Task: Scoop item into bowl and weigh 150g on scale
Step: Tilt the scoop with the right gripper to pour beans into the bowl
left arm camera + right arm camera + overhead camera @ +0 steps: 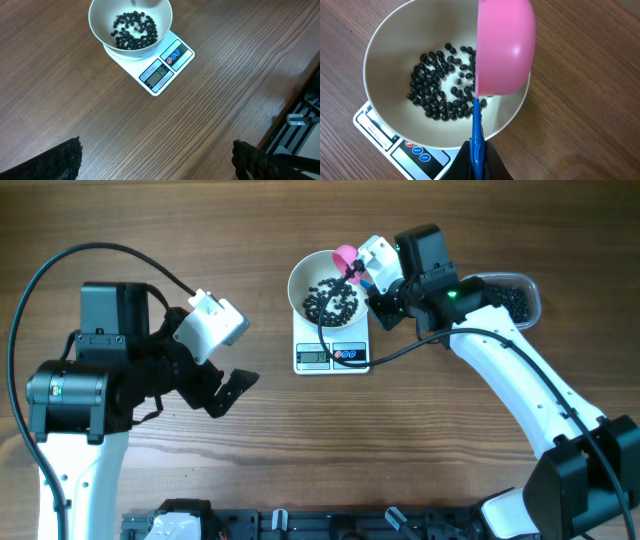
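A pink plastic scoop [345, 255] is clamped by the right gripper [477, 156] over a round white bowl [299, 277] of black beans [330, 302], upper centre; the left gripper [228, 392] is spread wide, empty.

- On the table [225, 75], well ahead of the wide-parted left gripper [157, 165] jaws and a little left of their midline: the scale [161, 70].
- On the scale: the bowl [375, 55], display edge left uncovered, facing the left jaws.
- In the bowl, loose across its floor: the beans [437, 95].
- Between the closed right gripper [477, 152] jaws: the scoop [505, 45] handle, cup just ahead, tipped sideways over the bowl's right rim.
- Behind the right jaws, apart from the scale: the tub [532, 284], more beans inside.
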